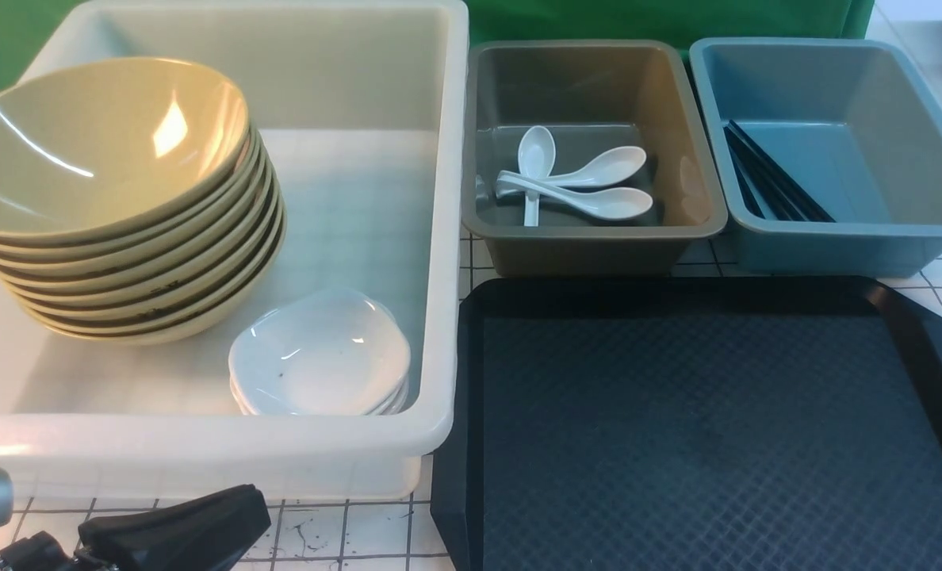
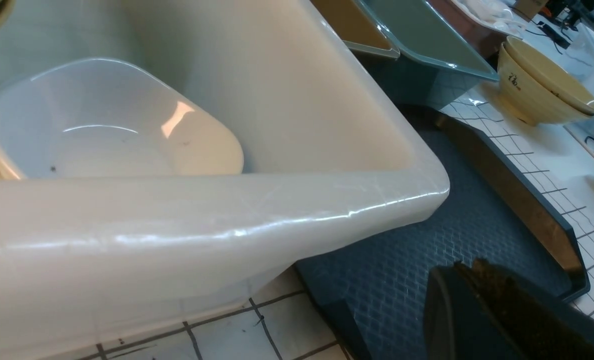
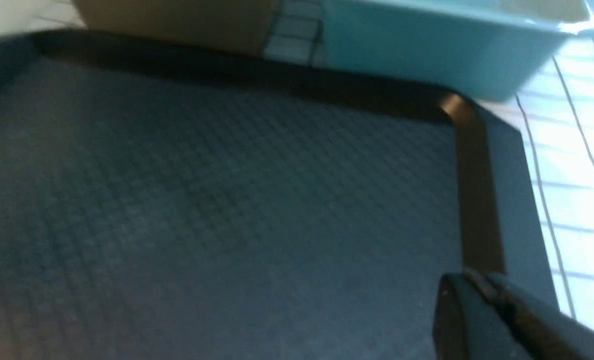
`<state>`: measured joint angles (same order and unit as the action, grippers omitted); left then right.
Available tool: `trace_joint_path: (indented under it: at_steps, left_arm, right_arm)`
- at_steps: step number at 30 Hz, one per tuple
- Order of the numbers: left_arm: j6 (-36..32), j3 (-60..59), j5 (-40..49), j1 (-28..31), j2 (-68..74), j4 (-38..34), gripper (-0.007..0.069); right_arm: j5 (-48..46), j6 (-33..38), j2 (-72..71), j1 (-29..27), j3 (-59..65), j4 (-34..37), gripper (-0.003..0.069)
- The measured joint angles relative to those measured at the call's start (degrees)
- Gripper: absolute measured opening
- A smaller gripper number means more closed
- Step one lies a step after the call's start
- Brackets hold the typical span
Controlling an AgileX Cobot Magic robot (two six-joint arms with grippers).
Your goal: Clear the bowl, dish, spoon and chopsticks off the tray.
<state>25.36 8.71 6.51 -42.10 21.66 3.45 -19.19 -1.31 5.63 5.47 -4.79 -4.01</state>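
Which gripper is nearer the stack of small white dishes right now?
Left. The left gripper sits just outside the white tub holding the dishes; the right gripper is over the tray's right side.

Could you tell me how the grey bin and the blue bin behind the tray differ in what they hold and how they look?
The grey bin holds three white spoons lying across one another; the blue bin holds thin black chopsticks leaning against its left wall. The grey bin is dull grey-brown and sits beside the white tub; the blue bin stands further right. Both are open rectangular bins behind the black tray.

Tray (image 1: 709, 428) cut off at bottom; right wrist view blurred.
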Motion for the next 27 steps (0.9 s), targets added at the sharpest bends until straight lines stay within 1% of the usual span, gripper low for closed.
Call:
trace_joint_path:
  at_steps: [5, 8, 12, 27]
  left_arm:
    - [0.0, 0.0, 0.0, 0.0, 0.0, 0.0, -0.0001]
    - [0.0, 0.0, 0.0, 0.0, 0.0, 0.0, -0.0001]
    - [0.0, 0.0, 0.2, 0.0, 0.0, 0.0, -0.0001]
    - [0.0, 0.0, 0.2, 0.0, 0.0, 0.0, -0.0001]
  right_arm:
    - [1.1, 0.7, -4.5, -1.0, 4.7, 0.1, 0.0021]
    - [3.1, 1.9, -6.1, -1.1, 5.1, 0.1, 0.0021]
    - [3.1, 3.2, -6.2, -1.1, 5.1, -0.1, 0.0021]
    - [3.1, 3.2, -6.2, -1.1, 5.1, -0.1, 0.0025]
